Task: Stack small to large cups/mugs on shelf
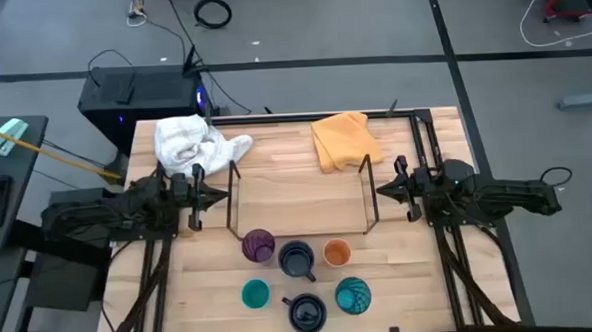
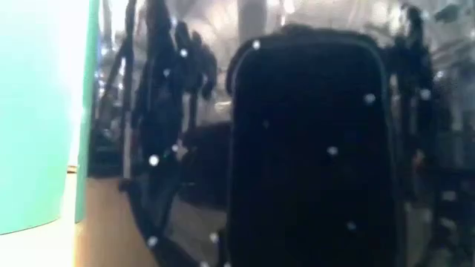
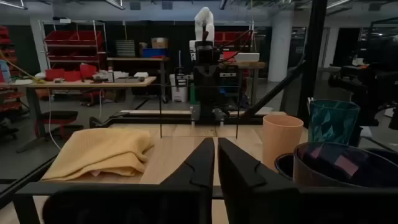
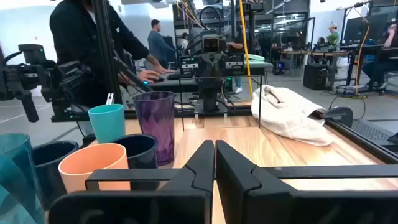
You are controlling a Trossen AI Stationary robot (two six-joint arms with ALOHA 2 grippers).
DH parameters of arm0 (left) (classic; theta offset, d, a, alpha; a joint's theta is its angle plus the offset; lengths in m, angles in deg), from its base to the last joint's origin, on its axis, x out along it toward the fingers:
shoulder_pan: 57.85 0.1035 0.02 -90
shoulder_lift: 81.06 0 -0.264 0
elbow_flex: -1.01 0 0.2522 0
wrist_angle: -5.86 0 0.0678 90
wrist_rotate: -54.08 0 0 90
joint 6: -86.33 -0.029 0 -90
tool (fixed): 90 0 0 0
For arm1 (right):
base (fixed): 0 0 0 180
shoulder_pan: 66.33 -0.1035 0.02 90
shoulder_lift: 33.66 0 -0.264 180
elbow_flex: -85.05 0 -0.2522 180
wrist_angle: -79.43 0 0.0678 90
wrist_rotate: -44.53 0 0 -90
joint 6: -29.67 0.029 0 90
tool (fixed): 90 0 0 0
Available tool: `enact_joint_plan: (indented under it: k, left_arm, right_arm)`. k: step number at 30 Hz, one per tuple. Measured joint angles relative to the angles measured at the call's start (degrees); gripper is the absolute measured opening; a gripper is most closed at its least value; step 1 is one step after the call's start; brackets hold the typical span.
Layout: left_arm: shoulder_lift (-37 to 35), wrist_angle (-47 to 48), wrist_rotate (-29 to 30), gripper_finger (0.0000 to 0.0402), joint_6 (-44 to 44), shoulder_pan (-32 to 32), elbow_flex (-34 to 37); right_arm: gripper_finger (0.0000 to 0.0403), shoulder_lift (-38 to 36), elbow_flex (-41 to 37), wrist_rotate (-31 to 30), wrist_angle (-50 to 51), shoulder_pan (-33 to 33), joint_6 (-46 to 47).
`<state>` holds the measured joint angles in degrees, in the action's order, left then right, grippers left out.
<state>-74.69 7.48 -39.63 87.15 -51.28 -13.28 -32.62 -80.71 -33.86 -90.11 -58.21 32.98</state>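
The left gripper [image 1: 220, 196] rests at the left end of the shelf [image 1: 300, 201], fingers closed together and holding nothing. The right gripper [image 1: 379, 190] rests at the right end of the shelf, fingers likewise closed and empty. Both point inward toward each other across the shelf.

The shelf stands empty at the centre of the desk [image 1: 276, 177]. All six cups sit on the desk in front of it, in two rows:

- Row next to the shelf: purple tumbler [image 1: 258, 246], navy mug [image 1: 296, 258], orange cup [image 1: 338, 252].
- Row at the desk's front edge: small teal cup [image 1: 256, 294], second navy mug [image 1: 305, 311], patterned teal cup [image 1: 353, 296].

The cups stand upright and apart from one another.

Behind the shelf, a white cloth [image 1: 190, 143] lies at the left and a yellow cloth [image 1: 343, 140] at the right.

In the low view, the small teal cup and a navy mug fill the picture. In the right wrist view, people show in the room beyond the desk.
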Motion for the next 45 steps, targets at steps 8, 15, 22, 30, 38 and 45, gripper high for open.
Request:
enact_joint_plan:
  k: [8, 15, 22, 30, 38, 45]
  left_arm:
    - [0.0, 0.0, 0.0, 0.0033, 0.0, 0.0, 0.0]
    - [0.0, 0.0, 0.0, 0.0033, 0.0, 0.0, 0.0]
    - [0.0, 0.0, 0.0, 0.0025, 0.0, 0.0, 0.0]
    - [0.0, 0.0, 0.0, 0.0035, 0.0, 0.0, 0.0]
    - [0.0, 0.0, 0.0, 0.0029, 0.0, 0.0, 0.0]
    - [0.0, 0.0, 0.0, 0.0027, 0.0, 0.0, 0.0]
  right_arm:
    - [0.0023, 0.0, 0.0, 0.0, 0.0, 0.0, 0.0]
    - [0.0023, 0.0, 0.0, 0.0, 0.0, 0.0, 0.0]
    - [0.0023, 0.0, 0.0, 0.0, 0.0, 0.0, 0.0]
    - [0.0023, 0.0, 0.0, 0.0, 0.0, 0.0, 0.0]
    - [0.0023, 0.0, 0.0, 0.0, 0.0, 0.0, 0.0]
    - [0.0023, 0.0, 0.0, 0.0, 0.0, 0.0, 0.0]
